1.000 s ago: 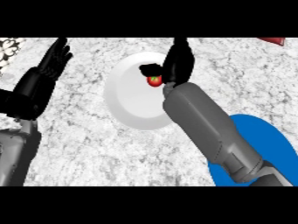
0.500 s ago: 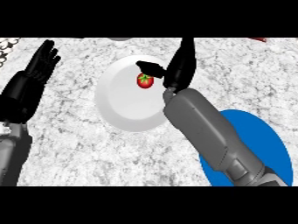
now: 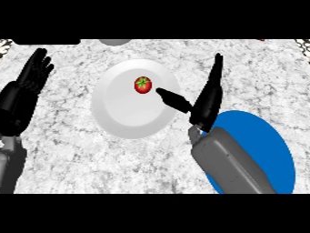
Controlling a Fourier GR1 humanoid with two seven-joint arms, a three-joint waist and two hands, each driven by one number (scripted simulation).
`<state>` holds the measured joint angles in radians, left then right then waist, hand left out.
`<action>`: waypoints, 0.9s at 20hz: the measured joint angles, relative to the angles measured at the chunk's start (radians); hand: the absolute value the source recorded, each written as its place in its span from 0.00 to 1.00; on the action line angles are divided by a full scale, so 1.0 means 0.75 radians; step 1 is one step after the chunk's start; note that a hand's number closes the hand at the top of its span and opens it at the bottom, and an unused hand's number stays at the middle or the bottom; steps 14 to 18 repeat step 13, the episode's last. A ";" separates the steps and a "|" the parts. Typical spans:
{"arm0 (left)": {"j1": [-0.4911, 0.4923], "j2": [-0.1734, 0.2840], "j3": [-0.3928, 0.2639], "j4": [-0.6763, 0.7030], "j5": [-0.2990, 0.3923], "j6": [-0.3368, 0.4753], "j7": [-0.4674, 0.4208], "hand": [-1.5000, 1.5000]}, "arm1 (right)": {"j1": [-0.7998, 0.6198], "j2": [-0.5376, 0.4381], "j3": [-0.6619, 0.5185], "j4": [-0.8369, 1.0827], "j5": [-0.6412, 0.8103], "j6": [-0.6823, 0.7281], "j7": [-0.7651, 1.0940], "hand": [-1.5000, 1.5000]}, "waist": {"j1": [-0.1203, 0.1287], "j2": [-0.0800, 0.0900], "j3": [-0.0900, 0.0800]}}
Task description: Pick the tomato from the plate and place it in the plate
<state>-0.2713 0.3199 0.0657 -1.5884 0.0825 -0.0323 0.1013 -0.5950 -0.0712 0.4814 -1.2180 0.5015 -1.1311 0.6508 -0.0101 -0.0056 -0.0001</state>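
Fingers of your right hand (image 3: pixel 207 98) are straight and together; the tomato (image 3: pixel 142 84) sits on the white plate (image 3: pixel 127 123) just beyond the thumb tip, untouched. Your left hand (image 3: pixel 24 93) rests open.

A grey-white marbled counter (image 3: pixel 83 159) fills most of the view.

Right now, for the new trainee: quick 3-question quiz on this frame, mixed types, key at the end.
1. True or false: the tomato lies on the white plate.
2. Multiple choice: the right hand is A) curled round the tomato, B) open beside the tomato, not holding it, C) resting on the blue plate.
3. Fill in: the left hand rests open, fingers up, near the view's ____ edge.

Key: 1 true; 2 B; 3 left.
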 measured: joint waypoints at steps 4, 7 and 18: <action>0.022 -0.012 -0.003 -0.047 -0.008 0.004 0.036 0.50 | 0.235 -0.105 0.031 -0.272 0.038 0.044 0.011 0.00 | -0.004 0.000 0.000; 0.007 -0.018 0.003 -0.041 -0.012 0.000 0.043 0.50 | 0.388 -0.177 0.038 -0.466 0.087 0.092 0.044 0.00 | -0.005 0.001 0.000; 0.003 -0.021 0.026 -0.024 -0.027 -0.028 0.026 0.50 | 0.612 -0.279 0.019 -0.691 0.092 0.149 -0.014 0.00 | 0.002 0.004 0.000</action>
